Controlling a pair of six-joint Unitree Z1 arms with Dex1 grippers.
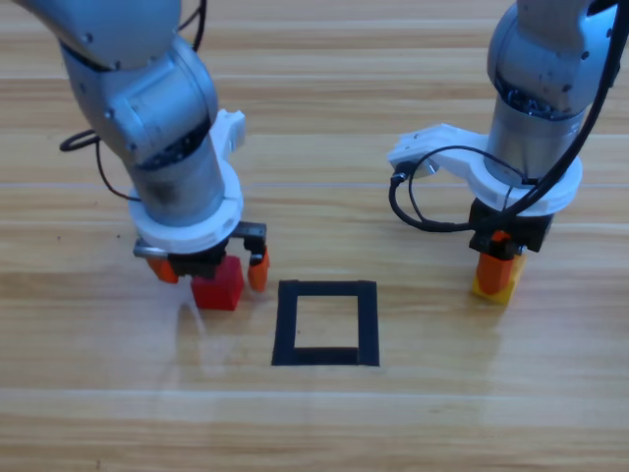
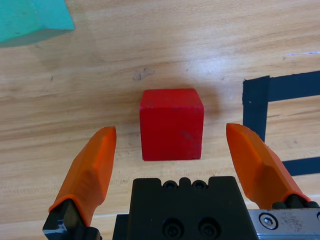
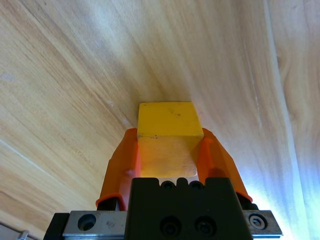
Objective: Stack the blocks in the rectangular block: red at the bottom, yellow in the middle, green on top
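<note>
Fingers [image 2: 90,172] of the left gripper [image 2: 172,145] stand wide apart, one on each side of the red cube [image 2: 171,125], with a clear gap to both faces; nothing is held. The cube rests on the bench [image 1: 314,423] just beside the left edge of the black tape outline [image 1: 326,323], outside it. The teal-green cube [image 2: 30,20] shows only at the top left corner of the left wrist view, well apart from the red one.

The right gripper [image 3: 170,145] has its fingers closed narrow on the yellow cube [image 3: 170,120], gripping its lower part while the far end projects beyond the tips. In the high view that cube [image 1: 496,278] sits at or just above the bench, right of the outline; contact with the surface cannot be confirmed.

Risks, as judged:
- The red cube sits slightly closer to one finger, so an uneven close could push or twist it before the grip sets.
- A twisted red cube set down skewed in the outline would give a poor base for the two above.
- The yellow cube is pinched near one end only; it could pivot or slip during transfer.
- If both arms approach the outline together, they could meet over it.
- The green cube lies close to the left arm's working area and could be knocked.
</note>
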